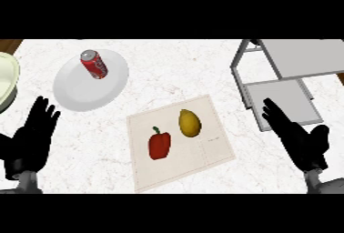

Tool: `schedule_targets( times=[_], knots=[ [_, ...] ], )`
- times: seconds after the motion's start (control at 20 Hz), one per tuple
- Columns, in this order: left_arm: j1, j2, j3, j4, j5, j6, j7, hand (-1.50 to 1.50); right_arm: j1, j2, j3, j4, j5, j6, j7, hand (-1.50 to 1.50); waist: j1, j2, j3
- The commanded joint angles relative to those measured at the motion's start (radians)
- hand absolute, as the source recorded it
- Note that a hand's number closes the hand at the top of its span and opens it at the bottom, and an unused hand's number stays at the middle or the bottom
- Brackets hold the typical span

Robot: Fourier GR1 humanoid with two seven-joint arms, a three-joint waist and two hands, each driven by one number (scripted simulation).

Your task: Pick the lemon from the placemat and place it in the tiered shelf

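At the far left the left robot hand (30,136) stands open near the edge of the view, fingers up and straight, holding nothing; it is resting, apart from everything on the bench (174,68). Behind it a pale green dish (5,77) is cut off by the left edge. Next comes a white plate (91,79) with a red soda can (94,64) standing upright; both sit well away from any likely path and pose little risk.

In the middle lies the placemat (201,154), set at a slant. A red bell pepper (159,144) lies on its left half, and the lemon (189,123) lies just beside it, up and to the right, not touching. The narrow gap between the two is the main hazard: fingers closing from the lemon's left side may nudge the pepper, and the lemon's rounded shape may let it roll off the mat if it is only brushed. Approaching from the right side looks safer, as bare mat and open bench lie there.

Farther right, the tiered shelf (282,77) stands with grey posts and flat trays. The right robot hand (299,139) hangs open and empty, its fingertips overlapping the lower tray's front edge. Carrying the lemon in, the robot hand could catch a post or the upper tier's edge, since the upper tier overhangs part of the lower tray
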Motion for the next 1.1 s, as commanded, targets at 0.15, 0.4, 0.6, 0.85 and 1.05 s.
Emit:
schedule_targets(
  times=[0.15,0.4,0.6,0.85,1.05],
  knots=[
    [-0.104,0.023,-0.175,0.0,-0.18,-0.082,-0.1,0.0,-0.275,0.086,-0.031,0.022,0.021,-0.06,0.099,-1.5,0.008,0.007,0.011],
    [-0.121,0.049,-0.197,0.0,-0.196,-0.122,-0.112,0.0,-0.234,-0.056,-0.043,0.115,0.199,-0.146,0.033,1.5,-0.033,0.013,-0.016],
    [-0.138,0.021,-0.267,0.026,-0.243,-0.145,-0.15,0.0,-0.237,0.183,-0.067,0.224,0.319,-0.524,-0.081,-1.5,-0.003,0.012,0.011],
    [-0.189,-0.043,-0.292,0.118,-0.283,-0.129,-0.169,0.0,-0.227,0.381,-0.181,0.314,0.218,-0.553,-0.388,-1.5,-0.004,0.008,0.013],
    [-0.147,-0.076,-0.316,0.106,-0.323,-0.116,-0.19,0.0,-0.24,0.256,-0.132,0.213,0.178,-0.29,-0.286,-1.5,-0.007,0.0,0.011]
  ],
)
